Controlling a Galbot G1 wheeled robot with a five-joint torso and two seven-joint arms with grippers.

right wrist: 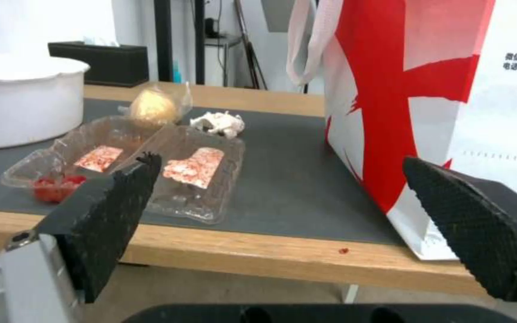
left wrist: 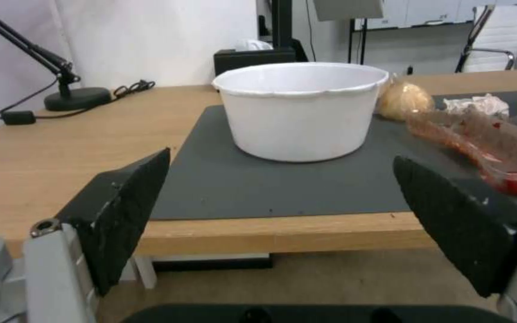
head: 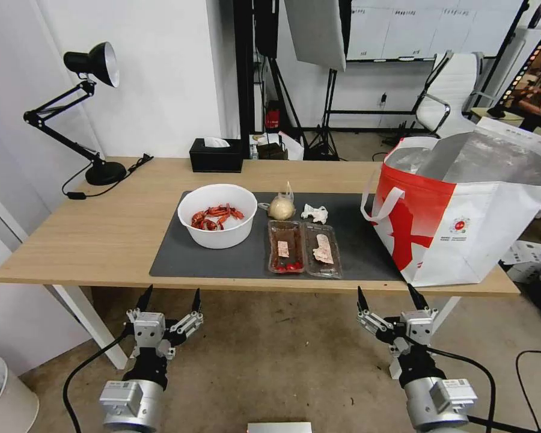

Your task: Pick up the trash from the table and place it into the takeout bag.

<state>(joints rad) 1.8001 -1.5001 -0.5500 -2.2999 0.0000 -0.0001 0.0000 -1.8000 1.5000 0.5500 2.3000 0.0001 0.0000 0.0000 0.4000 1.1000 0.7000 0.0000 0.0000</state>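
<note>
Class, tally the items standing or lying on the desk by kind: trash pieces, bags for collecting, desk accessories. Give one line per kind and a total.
Trash pieces: 4 – bowl, clamshell tray, tissue, knotted bag
Collecting bags: 1 – takeout bag
Desk accessories: 3 – lamp, tissue box, mat
Total: 8

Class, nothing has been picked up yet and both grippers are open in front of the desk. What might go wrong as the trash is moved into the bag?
1. The bowl holds loose crayfish shells; tilting it on the way could spill them on the mat.
2. The clamshell tray lies open and thin-walled; it may flex or slip from the right gripper.
3. The bag stands at the table edge; a nudge could tip it off.
</note>
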